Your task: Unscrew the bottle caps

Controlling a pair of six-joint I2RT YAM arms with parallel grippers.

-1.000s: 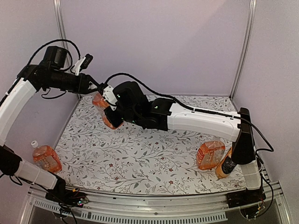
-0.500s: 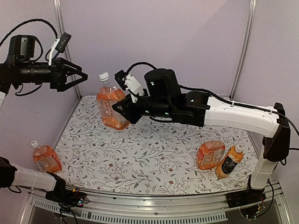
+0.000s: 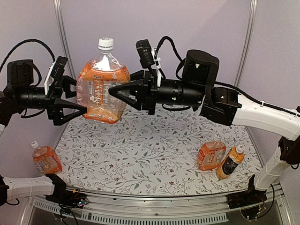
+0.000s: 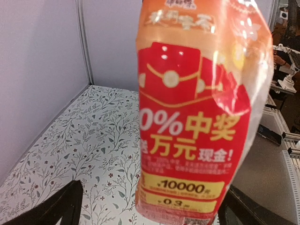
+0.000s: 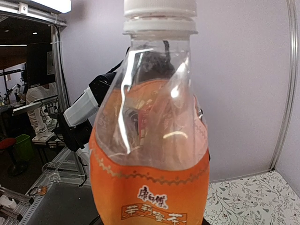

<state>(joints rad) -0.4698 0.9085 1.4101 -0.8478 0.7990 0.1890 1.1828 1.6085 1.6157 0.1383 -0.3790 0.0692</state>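
top external view is showing the right gripper [image 3: 123, 97] clenched on an orange-label bottle [image 3: 99, 89], gripping its belly and holding it upright in mid-air, well above the table [image 3: 154, 154]. its white cap [image 3: 105, 43] is sitting on top, not off yet. left gripper [image 3: 77, 96] is hanging released, jaws wide, just beside the bottle's other side.

bottle is looking empty, so prob light, w/ thin soft sides that'd be denting under a squeeze. the glossy label [image 4: 197, 117] is likely slippery. cap is small and stiff; am guessing it's best pinched round its rim w/ the free gripper.

second bottle [image 3: 45, 158] is standing near left on the flowery cloth. third bottle [image 3: 211, 155] and dark-label bottle [image 3: 229, 165] are standing side by side near right. plain lilac walls [image 3: 187, 28] are boxing it all in.
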